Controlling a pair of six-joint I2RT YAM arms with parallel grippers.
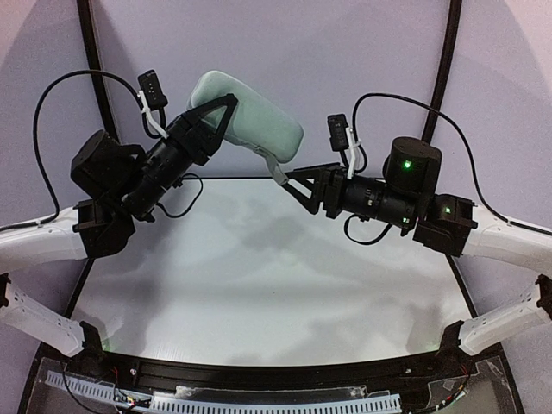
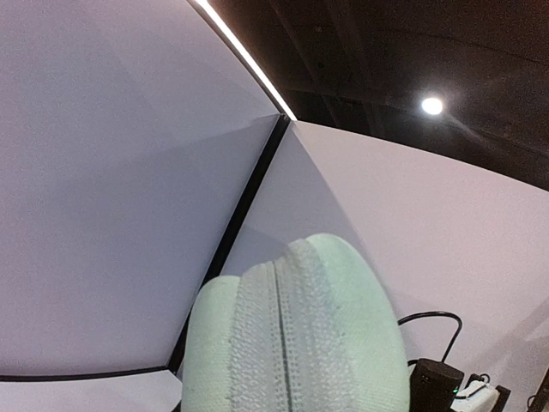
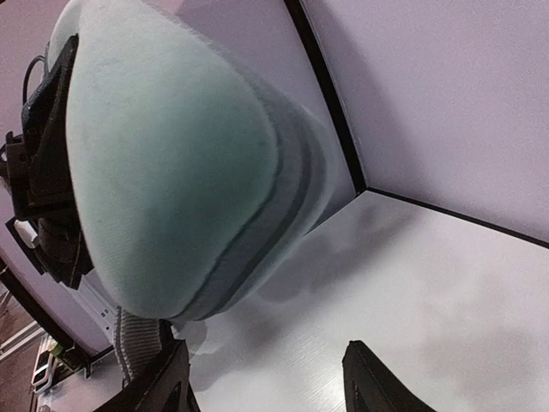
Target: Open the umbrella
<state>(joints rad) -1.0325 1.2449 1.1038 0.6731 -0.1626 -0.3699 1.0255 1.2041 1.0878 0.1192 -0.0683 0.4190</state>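
Note:
The umbrella itself is out of view. A pale mint rounded-oblong storage case [image 1: 254, 116] is held in the air above the table's far side. My left gripper [image 1: 224, 117] is shut on its left end; in the left wrist view the case [image 2: 296, 343] and its zip seam fill the bottom, and the fingers do not show. A grey ribbed strap [image 1: 274, 168] hangs from the case's right end. My right gripper [image 1: 295, 190] is open just below and right of that end. In the right wrist view the case [image 3: 171, 172] looms above the gripper [image 3: 270, 386], with the strap [image 3: 133, 343] beside the left finger.
The white table [image 1: 276, 285] lies below both arms. Pale walls with black seams [image 1: 440, 78] stand close behind. Black cables [image 1: 52, 95] loop off both wrists. A cable tray [image 1: 259, 401] runs along the near edge.

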